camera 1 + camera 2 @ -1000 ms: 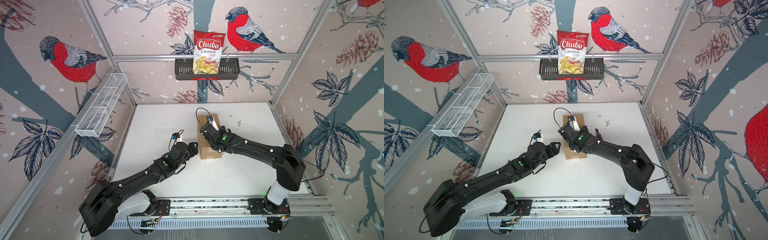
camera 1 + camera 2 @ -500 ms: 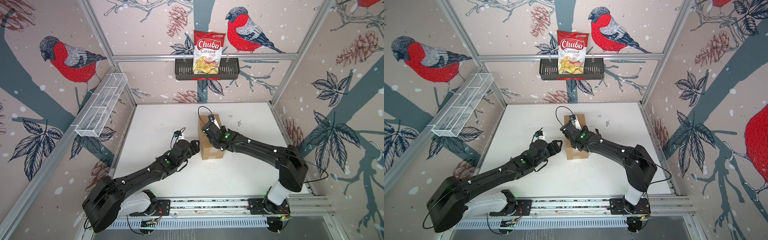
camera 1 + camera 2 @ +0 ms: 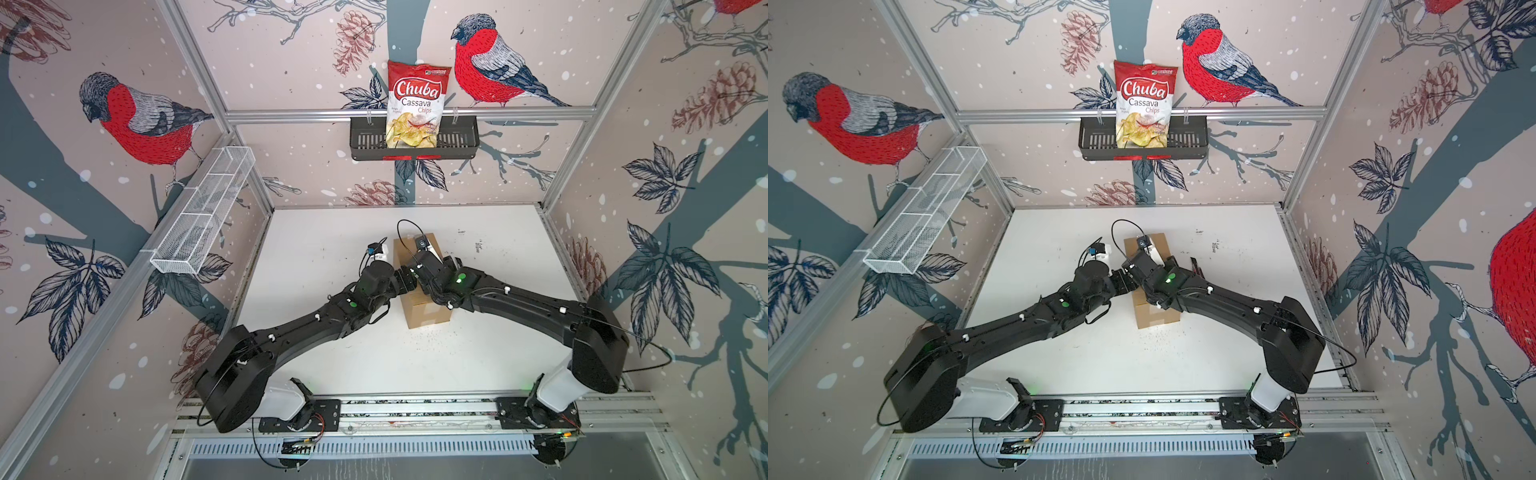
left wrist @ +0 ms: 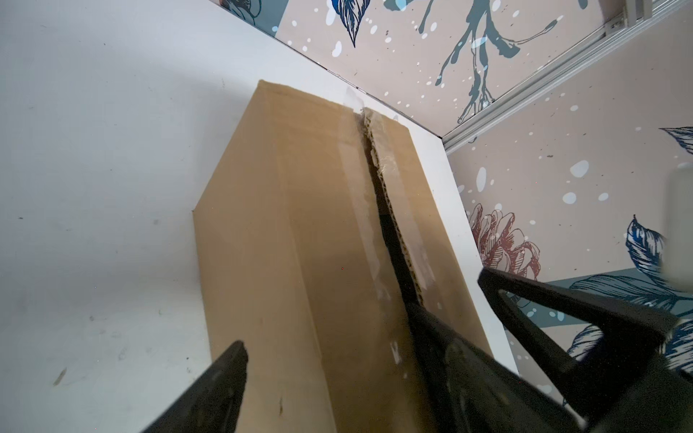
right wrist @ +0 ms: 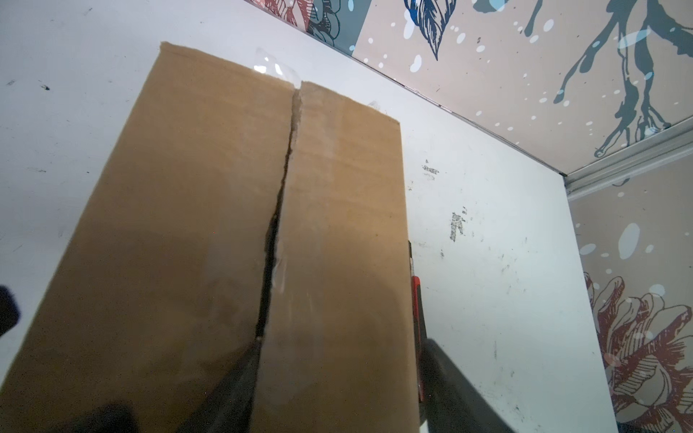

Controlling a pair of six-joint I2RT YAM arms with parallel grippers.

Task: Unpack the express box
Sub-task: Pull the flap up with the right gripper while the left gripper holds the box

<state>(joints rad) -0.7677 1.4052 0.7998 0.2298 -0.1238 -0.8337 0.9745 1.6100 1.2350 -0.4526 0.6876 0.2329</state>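
Right end effector (image 5: 337, 390) over express box (image 3: 428, 316), lengthwise front-to-back

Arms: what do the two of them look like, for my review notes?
The left arm and right arm match: matte black, chunky rounded shells, white base segments and small white tabs along the links. Each shows a green light near the wrist. Thin black cables loop off the wrists and shoulders. The fingers are black and tapered.

Box (image 4: 300, 243) contents not vis.
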